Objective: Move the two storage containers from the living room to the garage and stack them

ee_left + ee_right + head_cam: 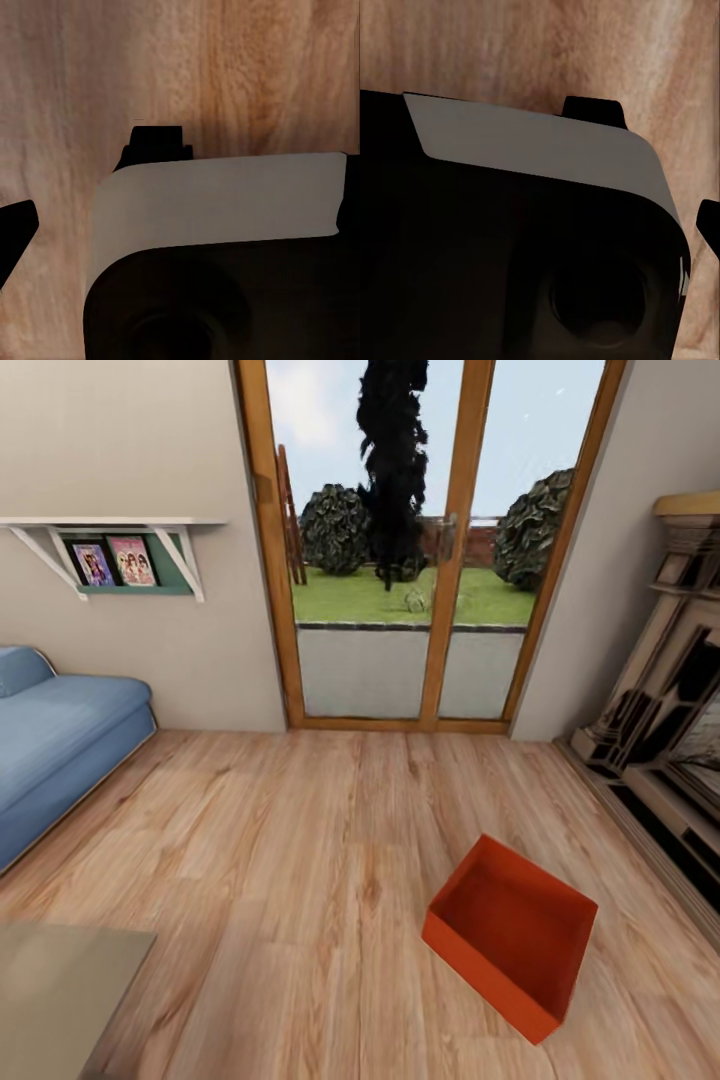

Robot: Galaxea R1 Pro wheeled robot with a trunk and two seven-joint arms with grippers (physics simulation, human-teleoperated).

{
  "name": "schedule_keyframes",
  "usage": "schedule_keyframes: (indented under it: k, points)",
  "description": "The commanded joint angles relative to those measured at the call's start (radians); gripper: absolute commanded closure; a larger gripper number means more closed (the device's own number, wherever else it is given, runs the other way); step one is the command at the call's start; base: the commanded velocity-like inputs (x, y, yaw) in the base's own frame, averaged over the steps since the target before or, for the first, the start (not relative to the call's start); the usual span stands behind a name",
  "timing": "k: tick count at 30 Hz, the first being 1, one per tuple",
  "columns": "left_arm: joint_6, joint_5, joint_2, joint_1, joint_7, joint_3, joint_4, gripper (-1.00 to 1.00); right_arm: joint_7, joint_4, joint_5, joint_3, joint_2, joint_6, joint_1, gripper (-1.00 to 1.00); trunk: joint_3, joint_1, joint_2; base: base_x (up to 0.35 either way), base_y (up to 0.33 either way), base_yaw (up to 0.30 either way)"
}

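While tool states cannot be told, one orange-red storage container (510, 935) on wood-plank flooring (300, 860).

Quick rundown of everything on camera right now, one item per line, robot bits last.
storage container: one, orange-red, open top, on the wood floor, lower right of head view
sofa: one, blue, left edge
wall shelf: one, white, holding two pictures, upper left wall
glass doors: wooden frame, far wall, garden behind
fireplace surround: one, right edge
table corner: grey-beige, bottom left
floor: light wood planks
left end effector: dark fingertip beside the robot's own grey-and-black body
right end effector: dark fingertip, likewise
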Motion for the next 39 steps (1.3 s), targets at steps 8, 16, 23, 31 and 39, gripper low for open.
schedule_keyframes:
  k: [8,16,23,31,39]
  points:
    - [-0.003,0.006,0.000,-0.001,-0.002,-0.005,0.001,-1.00,-0.001,0.003,-0.008,0.008,0.001,-0.005,-0.001,-1.00,-0.001,0.000,0.000,0.324,0.000,0.000]
    - [-0.007,0.006,0.001,-0.001,-0.002,-0.005,0.001,-1.00,-0.001,0.003,-0.008,0.009,0.001,-0.005,-0.001,-1.00,-0.001,0.000,0.000,0.223,0.000,0.000]
    - [-0.009,0.006,0.002,-0.001,-0.002,-0.005,0.001,-1.00,-0.003,0.003,-0.008,0.008,0.003,-0.005,-0.001,-1.00,-0.001,0.000,0.000,0.009,0.000,-0.103]
    - [-0.009,0.006,0.002,-0.001,-0.002,-0.005,0.001,-1.00,-0.003,0.003,-0.009,0.008,0.002,-0.005,-0.001,-1.00,-0.001,0.000,0.000,0.000,0.000,-0.275]
    - [-0.009,0.006,0.002,-0.001,-0.002,-0.005,0.001,-1.00,-0.003,0.003,-0.009,0.008,0.002,-0.005,-0.001,-1.00,-0.001,0.000,0.000,0.000,0.000,-0.284]
